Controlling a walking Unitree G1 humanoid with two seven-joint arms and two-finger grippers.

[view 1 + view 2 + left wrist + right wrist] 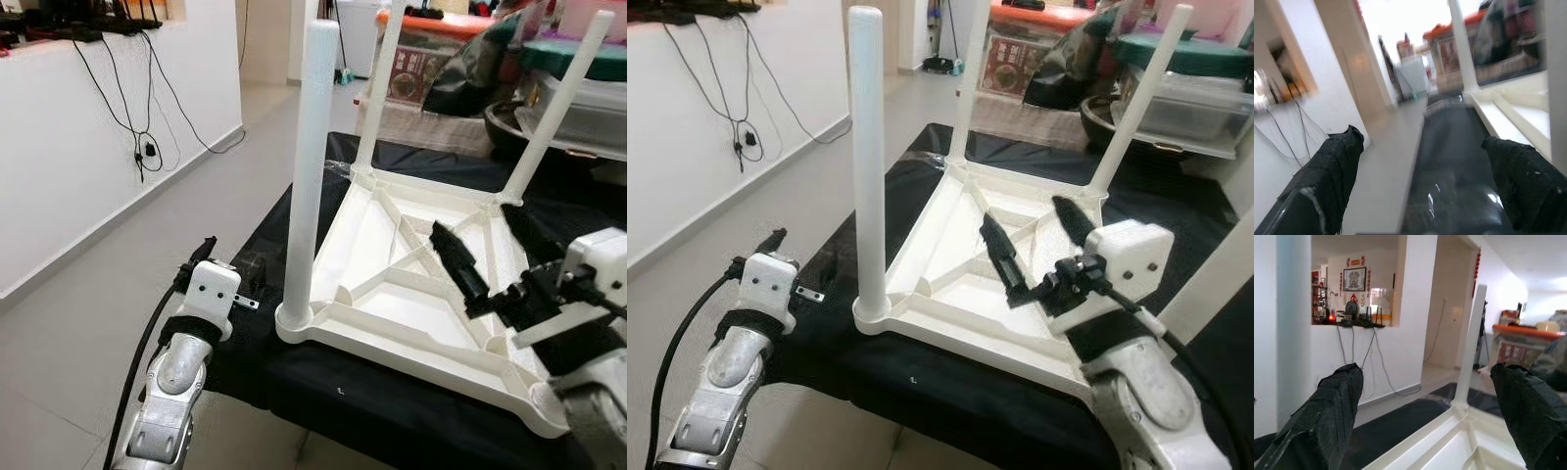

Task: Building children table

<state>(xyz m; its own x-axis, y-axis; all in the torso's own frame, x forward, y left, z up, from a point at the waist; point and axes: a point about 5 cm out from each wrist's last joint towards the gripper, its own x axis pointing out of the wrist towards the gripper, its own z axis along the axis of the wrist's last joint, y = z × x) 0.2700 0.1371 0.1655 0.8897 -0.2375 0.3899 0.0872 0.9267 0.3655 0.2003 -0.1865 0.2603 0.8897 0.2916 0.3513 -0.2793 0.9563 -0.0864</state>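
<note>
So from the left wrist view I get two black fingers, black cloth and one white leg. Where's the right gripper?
Observer: The right gripper is open over the upturned tabletop's ribbed underside, holding nothing.
Operator: Is the left one near a leg?
Observer: The left gripper sits just left of the near leg, apart from it.
Operator: Anything loose nearby?
Observer: Nothing loose lies on the black cloth between them.
</note>
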